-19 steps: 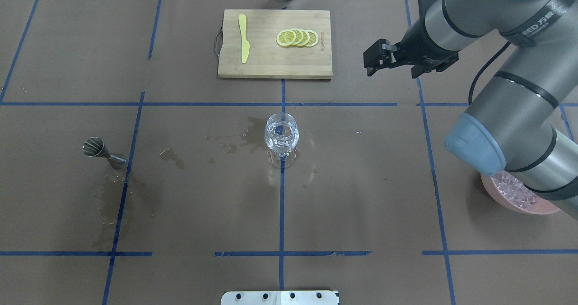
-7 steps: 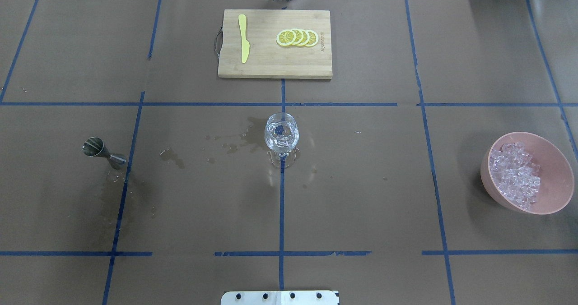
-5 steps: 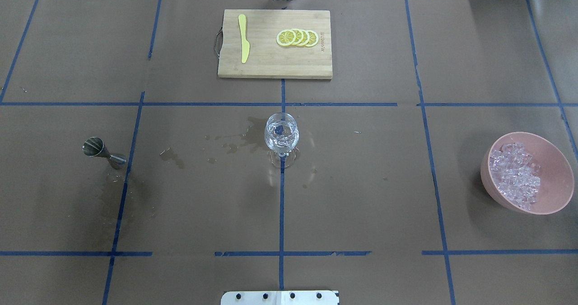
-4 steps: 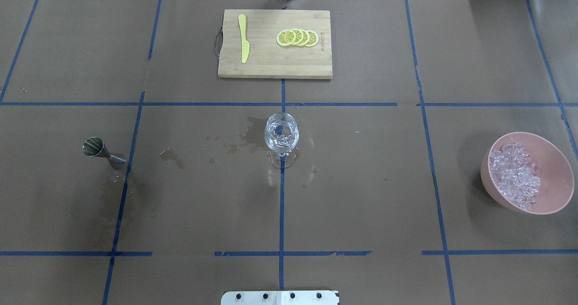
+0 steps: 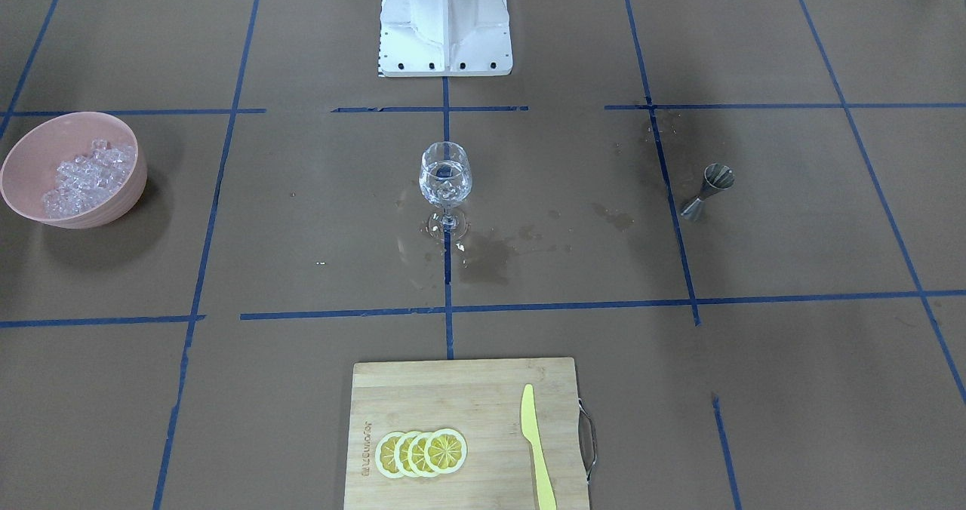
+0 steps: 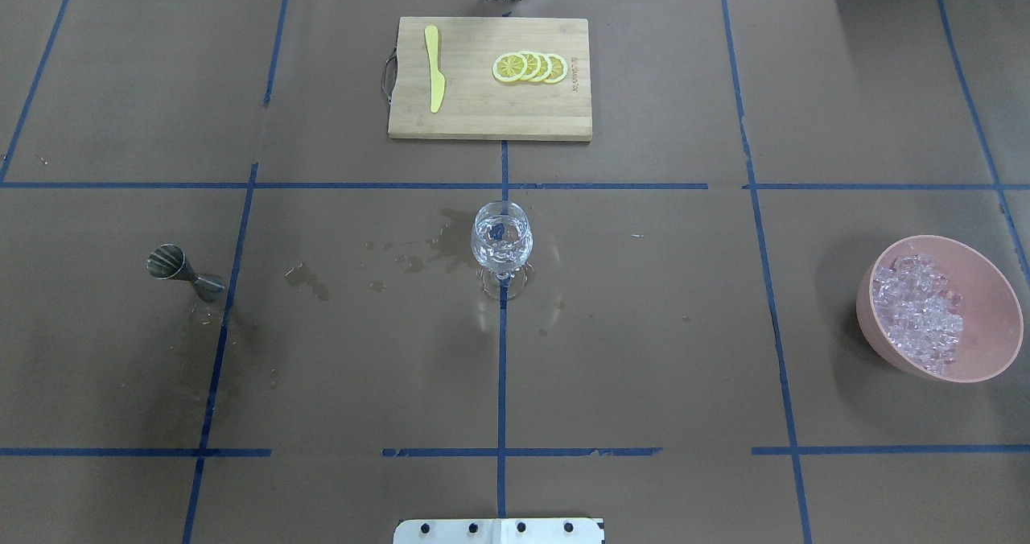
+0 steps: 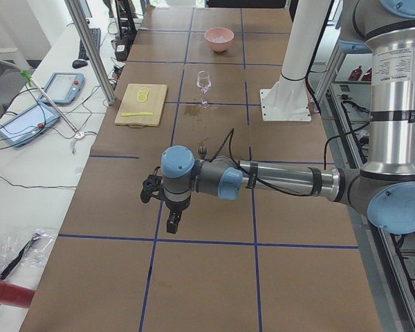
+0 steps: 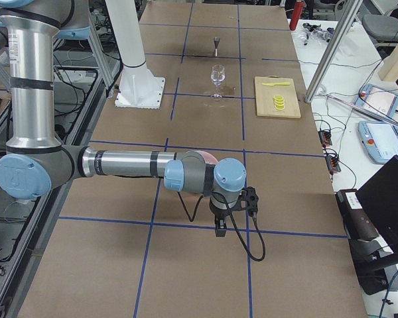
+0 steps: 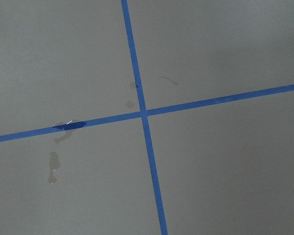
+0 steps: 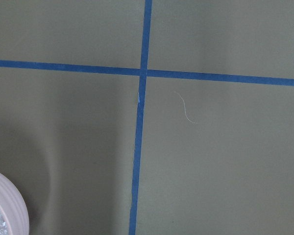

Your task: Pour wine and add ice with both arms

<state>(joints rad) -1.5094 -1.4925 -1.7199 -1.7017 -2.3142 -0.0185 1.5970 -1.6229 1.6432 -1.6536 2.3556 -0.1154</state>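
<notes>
Pink bowl (image 6: 988, 319), whitish ice (image 6: 921, 316)

I count one left arm (image 7: 283, 181), one right arm (image 8: 126, 163) and one white base block (image 5: 445, 19) between them. On the table I see one stemmed glass (image 6: 501, 242), one metal jigger (image 6: 183, 272), one pink bowl (image 6: 990, 327) and one wooden cutting board (image 6: 483, 109), with one yellow knife (image 6: 434, 69) and four lemon slices (image 6: 530, 68) on it. The ice (image 6: 921, 315) is one heap in the bowl, its cubes too many and too small for me to count.

A glass (image 6: 501, 242) stands at the centre of the table (image 6: 644, 351); measuring cup (image 6: 181, 269) on the robot's left, bowl (image 6: 991, 315) holding ice (image 6: 921, 311) on its right, cutting board (image 6: 483, 113) beyond the glass.
</notes>
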